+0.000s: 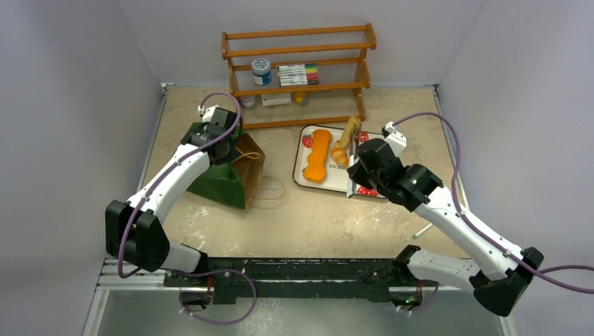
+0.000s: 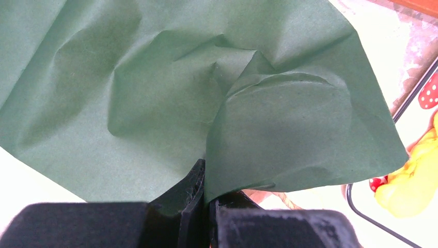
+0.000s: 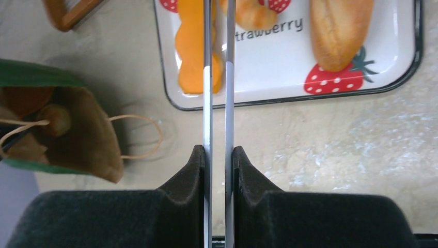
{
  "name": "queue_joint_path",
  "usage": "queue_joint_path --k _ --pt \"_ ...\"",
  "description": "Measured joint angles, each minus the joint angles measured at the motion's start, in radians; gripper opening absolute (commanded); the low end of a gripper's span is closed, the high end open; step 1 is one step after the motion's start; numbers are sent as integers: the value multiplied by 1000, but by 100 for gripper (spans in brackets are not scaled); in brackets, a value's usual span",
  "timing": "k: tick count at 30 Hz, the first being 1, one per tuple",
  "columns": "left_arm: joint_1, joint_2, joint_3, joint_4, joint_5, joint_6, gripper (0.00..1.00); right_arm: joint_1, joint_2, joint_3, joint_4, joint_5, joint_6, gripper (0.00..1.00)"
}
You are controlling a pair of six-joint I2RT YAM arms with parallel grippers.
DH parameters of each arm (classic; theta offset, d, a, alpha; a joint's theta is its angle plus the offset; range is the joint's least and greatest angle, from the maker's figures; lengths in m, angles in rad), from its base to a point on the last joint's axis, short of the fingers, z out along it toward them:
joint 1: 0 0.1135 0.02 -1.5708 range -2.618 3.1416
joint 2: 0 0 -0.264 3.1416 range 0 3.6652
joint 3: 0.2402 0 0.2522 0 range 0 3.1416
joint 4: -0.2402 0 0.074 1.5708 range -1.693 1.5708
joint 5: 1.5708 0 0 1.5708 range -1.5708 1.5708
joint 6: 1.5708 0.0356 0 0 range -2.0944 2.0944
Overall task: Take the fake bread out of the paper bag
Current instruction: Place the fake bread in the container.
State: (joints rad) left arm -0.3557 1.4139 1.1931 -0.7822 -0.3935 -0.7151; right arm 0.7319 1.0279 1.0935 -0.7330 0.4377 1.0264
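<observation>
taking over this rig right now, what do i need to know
Left gripper: shut on the green paper bag, pinching its wall.
Right gripper: shut on metal tongs, over the strawberry tray.
Done: flat orange bread, croissant and baguette loaf lie on the tray.
Left: a round bun and what looks like a darker piece sit inside the bag.

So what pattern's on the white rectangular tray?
Tray: red strawberries, "strawberry" lettering; clearest in right wrist view.

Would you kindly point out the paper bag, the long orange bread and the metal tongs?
paper bag (image 1: 220, 183): top external view, green side wall.
long orange bread (image 1: 317, 155): top external view, its middle.
metal tongs (image 3: 207, 103): right wrist view, left blade.
</observation>
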Motion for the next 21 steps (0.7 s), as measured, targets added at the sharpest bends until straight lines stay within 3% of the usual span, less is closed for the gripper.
queue_joint_path --k 10,21 --pt "19 0 -1 13 31 5 0 0 92 63 -107 153 -45 0" --pt "22 0 -12 27 52 5 0 0 170 35 -119 173 -59 4"
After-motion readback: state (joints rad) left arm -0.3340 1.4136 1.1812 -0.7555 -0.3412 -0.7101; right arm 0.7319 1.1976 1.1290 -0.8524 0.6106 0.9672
